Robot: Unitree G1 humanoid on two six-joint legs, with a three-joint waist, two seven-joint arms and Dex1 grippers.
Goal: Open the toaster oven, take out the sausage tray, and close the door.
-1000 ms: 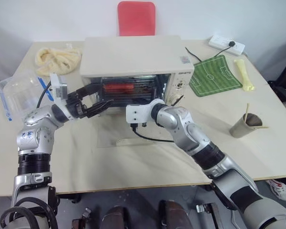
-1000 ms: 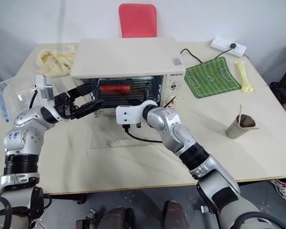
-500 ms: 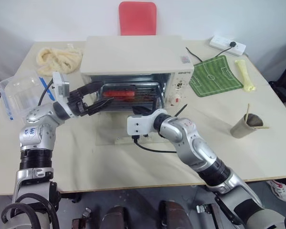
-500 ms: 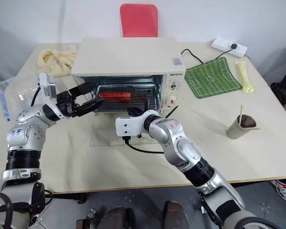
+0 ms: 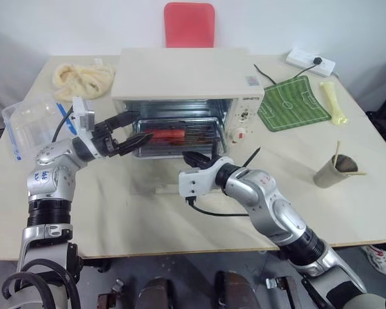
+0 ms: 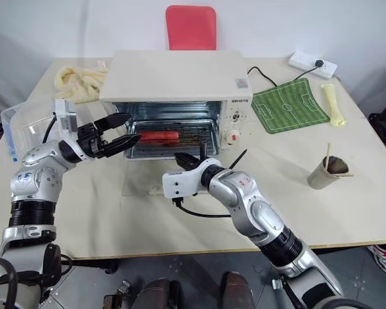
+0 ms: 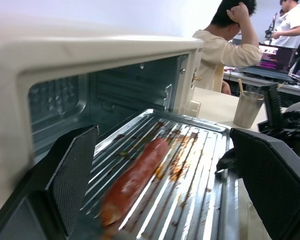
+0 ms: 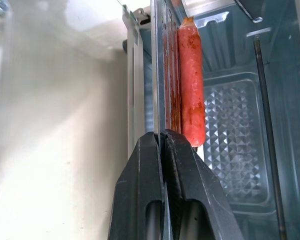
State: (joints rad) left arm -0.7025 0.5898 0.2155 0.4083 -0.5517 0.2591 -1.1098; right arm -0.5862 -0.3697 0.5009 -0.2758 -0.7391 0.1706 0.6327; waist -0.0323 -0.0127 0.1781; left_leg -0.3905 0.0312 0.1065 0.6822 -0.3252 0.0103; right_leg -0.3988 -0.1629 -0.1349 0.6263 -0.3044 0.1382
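The cream toaster oven (image 5: pixel 186 74) stands mid-table. Its glass door (image 5: pixel 148 181) lies open flat on the table in front. The silver sausage tray (image 5: pixel 174 138) sticks partway out of the opening, with one red sausage (image 5: pixel 165 134) lying on its ribbed, stained base. My right gripper (image 5: pixel 194 158) is shut on the tray's front rim; the right wrist view shows its tips (image 8: pixel 162 137) pinching the rim, with the sausage (image 8: pixel 191 85) beyond. My left gripper (image 5: pixel 144 125) is open at the tray's left end, the near finger (image 7: pixel 72 175) over the tray (image 7: pixel 190 170) and the far one by its back corner.
A clear box with blue clips (image 5: pixel 32 122) and a yellow cloth (image 5: pixel 83 77) lie at the left. A green pitch mat (image 5: pixel 293 103), a power strip (image 5: pixel 310 62) and a cup with a stick (image 5: pixel 334 170) are on the right. A red chair (image 5: pixel 189 22) stands behind. Seated people (image 7: pixel 225 50) appear beyond the table.
My right gripper has drawn back toward me, and the tray has slid further out of the oven with it. The left gripper has stayed open in place.
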